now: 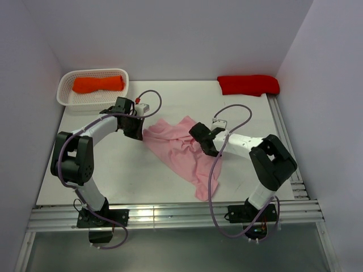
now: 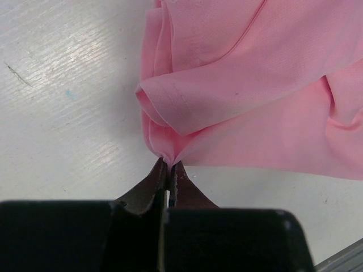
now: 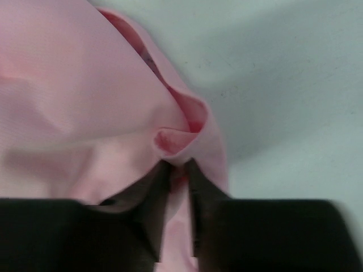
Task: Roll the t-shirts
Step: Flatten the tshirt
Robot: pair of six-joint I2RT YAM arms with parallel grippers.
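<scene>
Pink t-shirt (image 1: 176,148): lies crumpled and unrolled at approx. centre of white table (image 1: 113,170), spread flat in part, with a long tail running toward 5 o'clock and stopping near the front edge. Wrinkled throughout; layers folded over each other at its 10 o'clock corner. L gripper (image 2: 170,169): at that 10 o'clock corner, jaws pressed together and pinching the cloth edge where the folded hem comes to a point; no gap visible btwn fingers, tips low at table surface. R gripper (image 3: 178,170): over the shirt's 1-2 o'clock portion, jaws drawn in on a raised fold, pink cloth filling the narrow gap btwn the fingertips; fabric puckers just ahead of the tips. Both arms reach inward from the near edge, L and R grippers on opposite sides of the garment. Orange t-shirt bundle (image 1: 97,84): at 10 o'clock on table, lying inside white mesh basket (image 1: 63,93) in far left corner, well apart from pink shirt. Red t-shirt bundle (image 1: 248,84): at 1-2 o'clock, far right corner, resting directly on table surface against the back wall, well apart from both grippers.
</scene>
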